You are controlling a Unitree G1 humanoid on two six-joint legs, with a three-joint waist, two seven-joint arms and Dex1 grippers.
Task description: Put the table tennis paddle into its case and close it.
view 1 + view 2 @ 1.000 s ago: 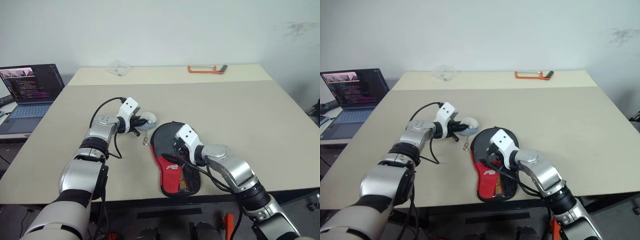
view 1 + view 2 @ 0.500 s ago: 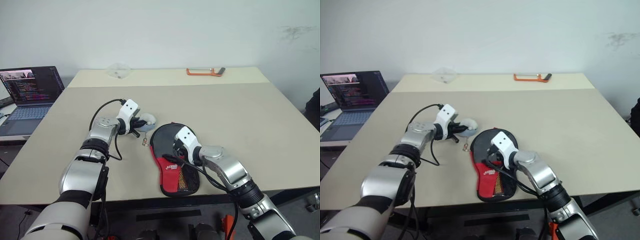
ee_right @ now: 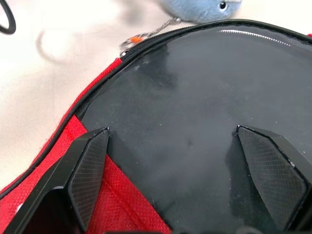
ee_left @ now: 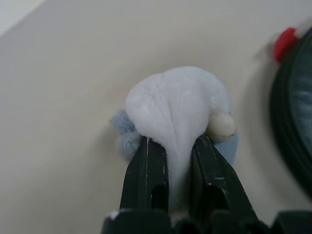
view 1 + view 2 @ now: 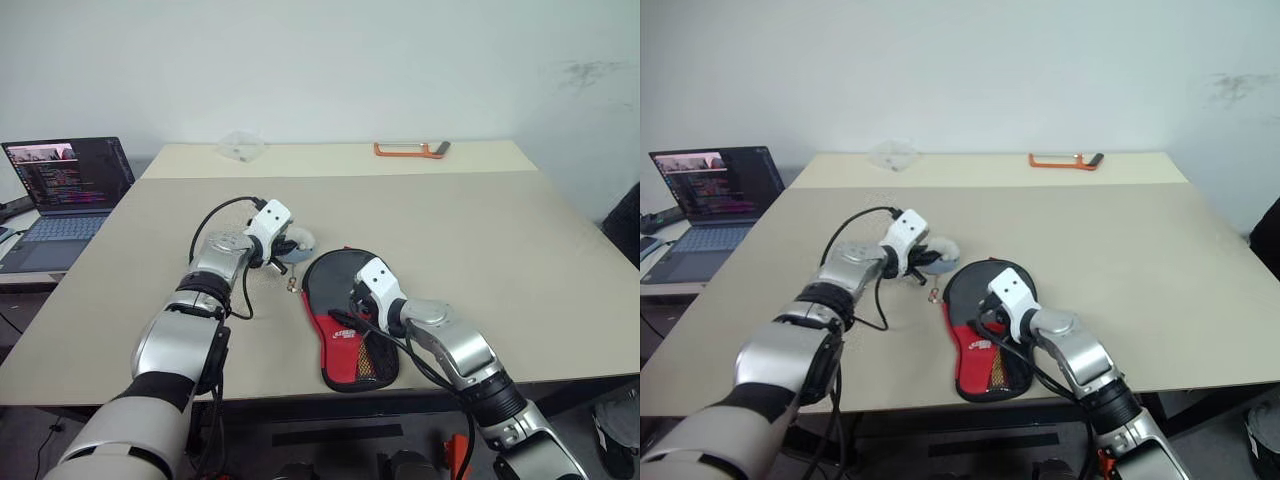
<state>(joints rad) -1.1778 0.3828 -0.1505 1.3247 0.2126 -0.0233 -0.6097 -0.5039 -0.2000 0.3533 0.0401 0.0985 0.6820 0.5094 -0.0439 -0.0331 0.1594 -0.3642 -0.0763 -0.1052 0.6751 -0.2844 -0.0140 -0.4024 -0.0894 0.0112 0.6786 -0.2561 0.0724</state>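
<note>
Left eye view, read from the left: a laptop (image 5: 62,190) sits off the worktop's (image 5: 480,230) left edge. Next comes the left claw (image 5: 287,247), pinched nearly shut on a small blue-white plush charm (image 4: 178,105). A short chain (image 3: 158,28) links that charm to the zip at the case's far-left rim, so it serves as the zip pull. Soft and squashy, the charm will give under the fingers, and the chain is thin; my guess is a steady, gentle pull along the zip track suits it better than a jerk.

Right of it lies the case (image 5: 345,320), flat near the worktop's near edge, round black end far, red mesh end near. The right claw (image 3: 187,141) hovers spread wide over its glossy black panel, holding nothing. Fabric like this is light and floppy, and the panel looks slippery, so pressing it flat should steady it. I cannot tell whether the paddle is inside.

Far right, an orange tool (image 5: 410,150) lies at the far edge.
</note>
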